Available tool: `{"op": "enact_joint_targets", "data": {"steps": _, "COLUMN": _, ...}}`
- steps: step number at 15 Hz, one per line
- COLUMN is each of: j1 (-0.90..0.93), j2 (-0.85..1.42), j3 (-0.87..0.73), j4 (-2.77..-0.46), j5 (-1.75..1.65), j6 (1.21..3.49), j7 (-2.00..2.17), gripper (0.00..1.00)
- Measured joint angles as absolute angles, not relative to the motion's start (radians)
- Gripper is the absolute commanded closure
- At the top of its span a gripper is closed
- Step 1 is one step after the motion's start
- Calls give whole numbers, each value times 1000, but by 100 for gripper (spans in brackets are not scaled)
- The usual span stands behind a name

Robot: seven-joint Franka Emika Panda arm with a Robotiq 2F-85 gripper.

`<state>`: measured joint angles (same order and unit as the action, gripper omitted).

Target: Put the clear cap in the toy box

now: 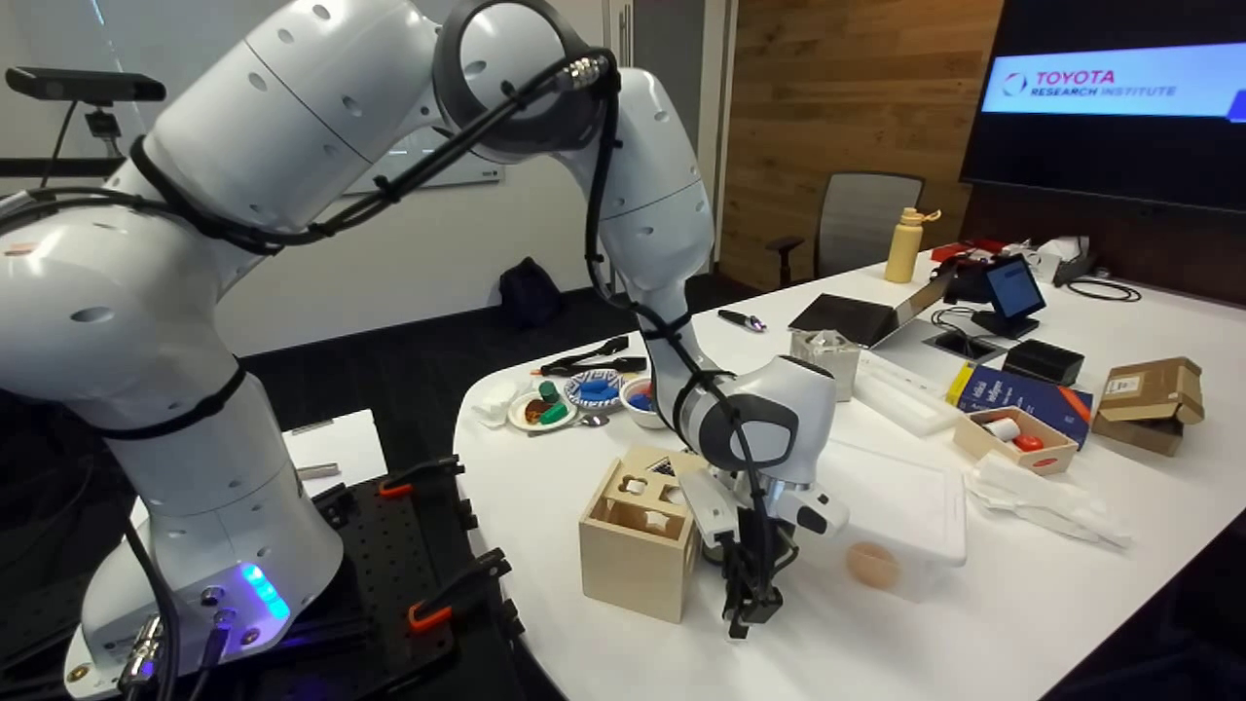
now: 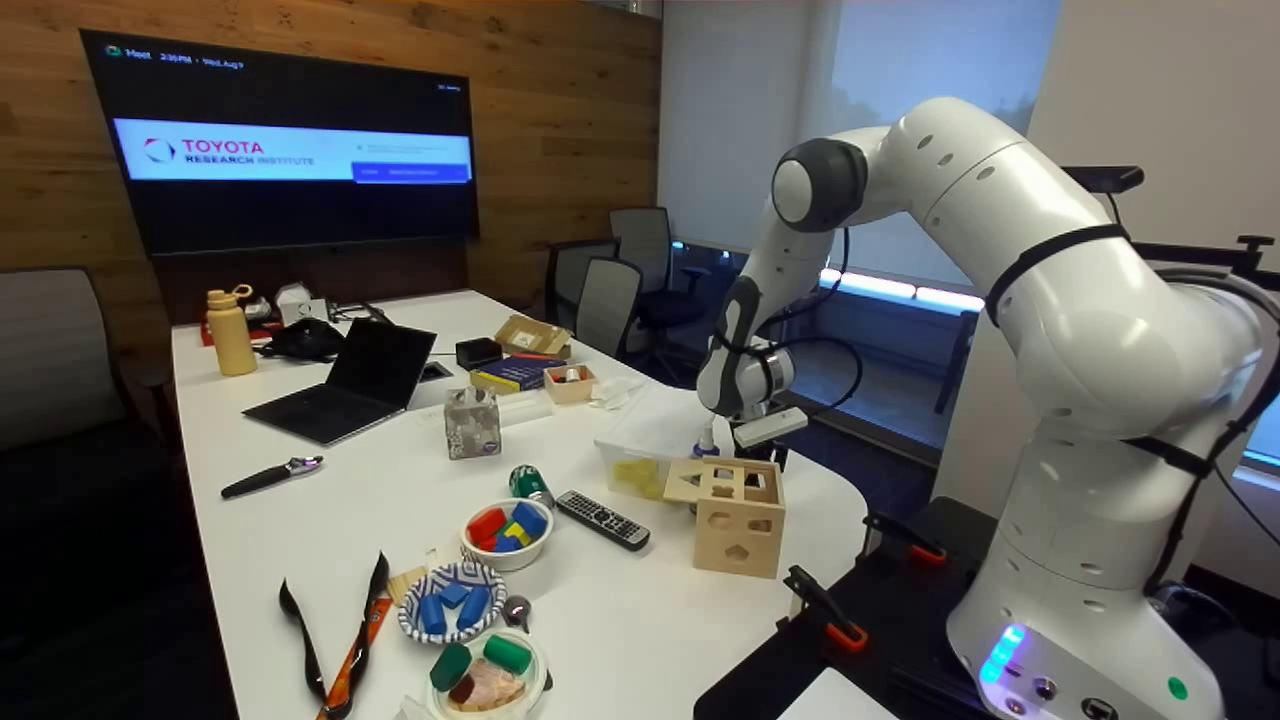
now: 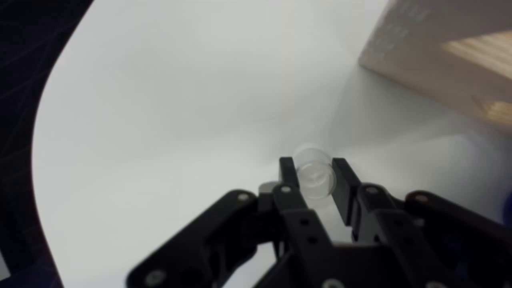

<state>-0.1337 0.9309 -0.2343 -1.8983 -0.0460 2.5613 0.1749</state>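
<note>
The clear cap (image 3: 316, 182) is a small round transparent piece in the wrist view. It sits between my fingertips and touches both pads. My gripper (image 3: 314, 170) is closed around it, pointing down close to the white table. In an exterior view the gripper (image 1: 750, 618) is just beside the toy box, and the cap is barely visible there. The toy box (image 1: 633, 565) is a pale wooden cube with shape cut-outs; its lid is shifted sideways, leaving part of the top open. It also shows in an exterior view (image 2: 738, 545), hiding my fingertips, and at upper right in the wrist view (image 3: 416, 60).
A large clear plastic container (image 1: 905, 497) stands behind the gripper. A remote (image 2: 603, 520), a green can (image 2: 530, 484) and a bowl of coloured blocks (image 2: 507, 560) lie near the box. The table's curved edge (image 3: 38, 120) is at left in the wrist view.
</note>
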Motion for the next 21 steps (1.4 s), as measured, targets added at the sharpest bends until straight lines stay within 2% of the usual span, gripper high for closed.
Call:
{"op": "enact_joint_targets", "data": {"steps": 7, "j1": -93, "j2": 741, "j3": -327, "j4": -1889, "j5": -79, "j6": 2287, "j7": 198, "gripper": 93}}
{"op": "enact_joint_targets", "data": {"steps": 14, "j1": -89, "j2": 546, "j3": -224, "j4": -1882, "j5": -81, "j6": 2176, "j7": 182, "gripper": 93}}
{"op": "enact_joint_targets", "data": {"steps": 21, "j1": -72, "j2": 510, "j3": -145, "j4": -1885, "j5": -81, "j6": 2175, "j7": 181, "gripper": 93}}
